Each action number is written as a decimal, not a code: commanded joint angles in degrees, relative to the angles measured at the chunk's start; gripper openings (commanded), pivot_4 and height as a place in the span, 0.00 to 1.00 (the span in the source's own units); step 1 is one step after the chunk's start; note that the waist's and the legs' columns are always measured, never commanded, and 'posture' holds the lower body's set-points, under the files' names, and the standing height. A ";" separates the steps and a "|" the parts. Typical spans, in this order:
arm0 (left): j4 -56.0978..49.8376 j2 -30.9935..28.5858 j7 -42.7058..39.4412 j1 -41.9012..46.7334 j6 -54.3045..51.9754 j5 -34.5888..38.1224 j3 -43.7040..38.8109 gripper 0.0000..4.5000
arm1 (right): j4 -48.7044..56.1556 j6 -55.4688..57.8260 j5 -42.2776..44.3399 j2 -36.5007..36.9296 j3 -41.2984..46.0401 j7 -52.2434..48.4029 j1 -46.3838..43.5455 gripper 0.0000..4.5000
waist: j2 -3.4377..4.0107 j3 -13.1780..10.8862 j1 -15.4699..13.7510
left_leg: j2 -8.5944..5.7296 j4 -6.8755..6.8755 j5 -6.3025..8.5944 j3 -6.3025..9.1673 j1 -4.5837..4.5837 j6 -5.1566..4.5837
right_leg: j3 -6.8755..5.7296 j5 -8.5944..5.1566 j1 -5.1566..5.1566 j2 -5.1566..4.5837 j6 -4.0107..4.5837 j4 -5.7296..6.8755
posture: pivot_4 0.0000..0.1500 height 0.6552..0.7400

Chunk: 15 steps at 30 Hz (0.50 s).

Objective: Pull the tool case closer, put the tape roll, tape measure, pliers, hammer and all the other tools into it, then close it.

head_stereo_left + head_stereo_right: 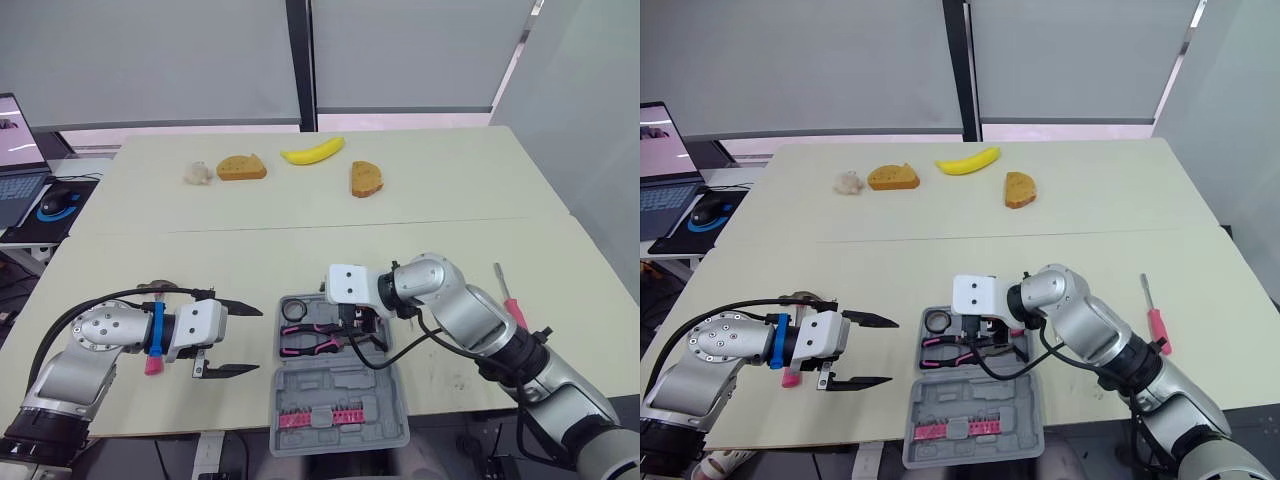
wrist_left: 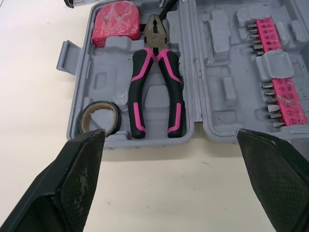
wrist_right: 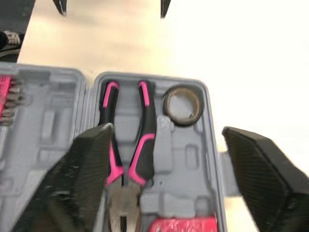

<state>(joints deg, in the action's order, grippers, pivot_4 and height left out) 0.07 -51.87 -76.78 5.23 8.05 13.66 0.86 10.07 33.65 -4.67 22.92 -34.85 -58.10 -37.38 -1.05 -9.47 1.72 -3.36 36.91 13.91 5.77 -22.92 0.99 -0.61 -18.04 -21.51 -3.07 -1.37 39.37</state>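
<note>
Pale roller blinds are drawn behind a wide cream worktop (image 1: pixel 300 250). An open grey plastic tool case (image 1: pixel 340 395) is laid at its near edge, roughly at the middle. The left gripper (image 1: pixel 236 340) is held just beside the case's left end. Its two black fingers are spread wide apart, nothing is held or touched, and the tips are aimed at the case. The right gripper (image 3: pixel 165 129) is hung over the tray half of the case, its fingers likewise spread wide and empty; whether the tray is touched cannot be told.

The case is opened flat, its hinge set parallel to the near edge. The tray half is laid farther from that edge, and the lid half with its pink bit strips (image 1: pixel 322 415) nearer. Black-and-pink pliers (image 2: pixel 155 87) are seated in the tray, long axis along the near edge, handles turned toward the left gripper and nose beneath the right gripper. A dark tape roll (image 2: pixel 100 118) is set in the tray's far left corner and a pink tape measure (image 2: pixel 116 21) at its right end. A red-handled screwdriver (image 1: pixel 510 300) is left near the worktop's right edge, well apart from the case, shaft pointed at the far edge. A yellow banana (image 1: pixel 313 151) and a brown bread slice (image 1: pixel 242 167) are placed toward the far edge.
</note>
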 commanded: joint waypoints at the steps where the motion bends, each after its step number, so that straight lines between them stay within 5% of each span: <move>1: -1.67 0.10 0.46 -0.14 -0.20 1.39 -0.85 1.00 | -2.22 -3.68 -0.39 -1.91 -0.08 2.23 0.61 0.55 | 0.00 0.00 0.02 | -0.01 0.00 0.00 -0.01 0.00 0.00 | 0.01 0.00 -0.01 0.00 0.00 0.02 | 1.00 1.00; 9: -2.27 -0.18 0.52 -0.90 -0.30 2.10 -1.18 1.00 | -12.14 -8.76 -3.33 -5.82 -1.57 5.86 1.17 0.16 | 0.01 -0.01 0.07 | 0.00 0.01 -0.01 -0.03 0.02 0.02 | 0.02 0.00 -0.09 0.01 0.00 0.18 | 1.00 1.00; 15: -2.72 -0.36 0.83 -1.32 -0.48 2.20 -1.23 1.00 | -16.92 -9.49 -4.96 -7.80 -2.85 7.00 2.02 0.01 | 0.01 -0.01 0.09 | 0.00 0.01 -0.02 -0.03 0.02 0.02 | 0.03 0.00 -0.11 0.01 0.00 0.20 | 1.00 1.00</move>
<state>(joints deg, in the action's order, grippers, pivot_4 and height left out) -0.68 -51.83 -76.31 4.04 7.71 15.07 0.80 -7.02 25.31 -8.89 15.51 -37.50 -51.57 -35.19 -1.04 -9.47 1.81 -3.36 36.93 13.89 5.73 -22.90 1.02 -0.57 -18.04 -21.63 -3.06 -1.37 39.58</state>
